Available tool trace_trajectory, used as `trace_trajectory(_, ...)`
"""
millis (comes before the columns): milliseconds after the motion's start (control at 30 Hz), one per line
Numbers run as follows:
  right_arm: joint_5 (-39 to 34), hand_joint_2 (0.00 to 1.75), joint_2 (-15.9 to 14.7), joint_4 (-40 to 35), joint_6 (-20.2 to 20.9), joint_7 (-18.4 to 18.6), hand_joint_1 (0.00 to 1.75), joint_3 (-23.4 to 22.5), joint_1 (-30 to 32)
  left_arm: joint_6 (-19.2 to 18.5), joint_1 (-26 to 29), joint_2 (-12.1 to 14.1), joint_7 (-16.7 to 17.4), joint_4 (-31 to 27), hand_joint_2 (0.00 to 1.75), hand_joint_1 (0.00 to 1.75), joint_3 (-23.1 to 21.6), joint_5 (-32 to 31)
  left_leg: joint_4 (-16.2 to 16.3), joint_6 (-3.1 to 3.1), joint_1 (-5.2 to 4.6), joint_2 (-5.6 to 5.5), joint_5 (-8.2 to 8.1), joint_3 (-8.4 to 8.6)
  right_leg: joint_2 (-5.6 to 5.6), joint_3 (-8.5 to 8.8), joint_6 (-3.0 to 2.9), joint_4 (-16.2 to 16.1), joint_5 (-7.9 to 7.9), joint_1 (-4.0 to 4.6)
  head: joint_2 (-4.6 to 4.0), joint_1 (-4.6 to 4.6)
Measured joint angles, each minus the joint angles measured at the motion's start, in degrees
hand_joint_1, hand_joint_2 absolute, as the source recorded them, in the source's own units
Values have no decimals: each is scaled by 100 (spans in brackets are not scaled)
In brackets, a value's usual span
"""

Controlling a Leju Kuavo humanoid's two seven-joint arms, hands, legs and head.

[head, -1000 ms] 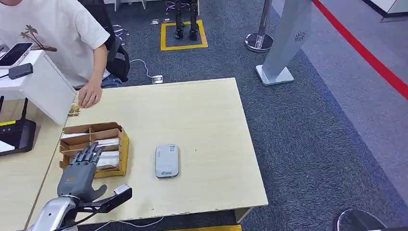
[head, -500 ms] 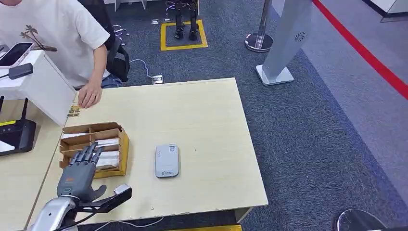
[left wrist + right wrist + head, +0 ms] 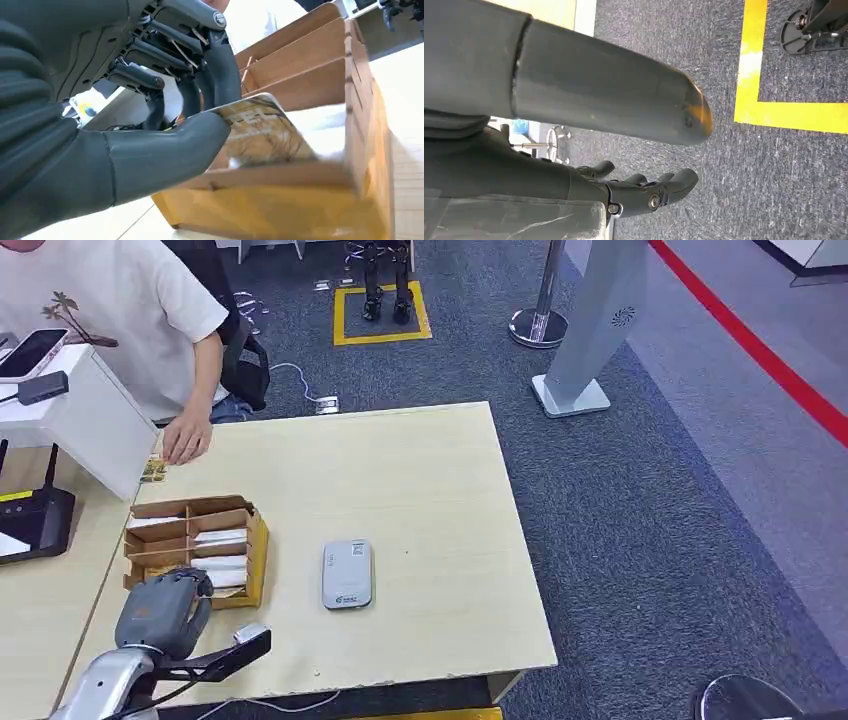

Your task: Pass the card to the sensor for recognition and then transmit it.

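A cardboard box (image 3: 257, 540) with dividers stands at the table's left, with white cards in its slots. My left hand (image 3: 165, 610) hangs over its near end, fingers curled in. The left wrist view shows its thumb (image 3: 165, 155) and fingers pinching a patterned card (image 3: 260, 130) just above the box's (image 3: 280, 210) near compartment. The grey card sensor (image 3: 347, 574) lies flat on the table, right of the box. My right hand (image 3: 574, 100) hangs beside my body over the carpet; its thumb is stretched out and it holds nothing.
A person in a white shirt (image 3: 120, 310) sits at the far left, one hand (image 3: 186, 440) resting on the table near a small card (image 3: 153, 470). A white stand (image 3: 90, 420) and a black router (image 3: 35, 520) sit left of the box.
My left hand's fingers were stretched out over the box; they have now curled in and closed on a card. The sensor and the person have not moved.
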Motion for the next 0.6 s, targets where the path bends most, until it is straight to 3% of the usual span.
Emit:
trace_trajectory(333, -116, 0, -2, 0, -28, -48, 0, 0, 1, 20, 4, 0, -17, -48, 175, 175, 0, 98, 0, 0, 0, 0, 0, 0, 0, 0, 0, 0, 0, 0, 0, 0)
trace_trajectory(600, -101, 0, -2, 0, -37, -48, 0, 0, 0, 350, -76, -31, 22, -50, 175, 175, 0, -66, 1, 0, 0, -1, 0, 0, -1, -1, 0, -1, 0, 0, 0, 0)
